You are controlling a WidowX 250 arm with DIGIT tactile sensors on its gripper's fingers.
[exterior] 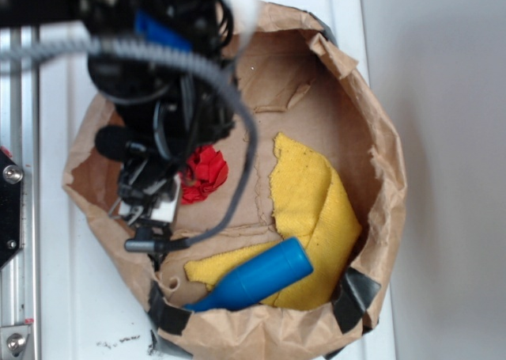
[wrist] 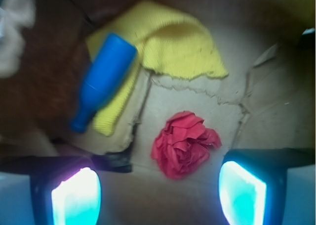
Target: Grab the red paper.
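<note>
The red paper (wrist: pixel 183 143) is a small crumpled wad lying on the brown floor of a paper bag; it also shows in the exterior view as the red paper (exterior: pixel 204 172), partly covered by the arm. My gripper (wrist: pixel 159 198) hangs above it with the jaws wide apart, and the wad lies just ahead of the gap between them, nearer the right finger. Nothing is between the fingers (wrist: pixel 242 194). In the exterior view the gripper (exterior: pixel 150 202) sits just left of the wad.
A yellow cloth (exterior: pixel 312 210) and a blue cylinder (exterior: pixel 257 279) lie in the bag beyond the wad. The brown paper bag's walls (exterior: pixel 379 178) stand up all round, on a white table. Torn cardboard edges mark the bag floor.
</note>
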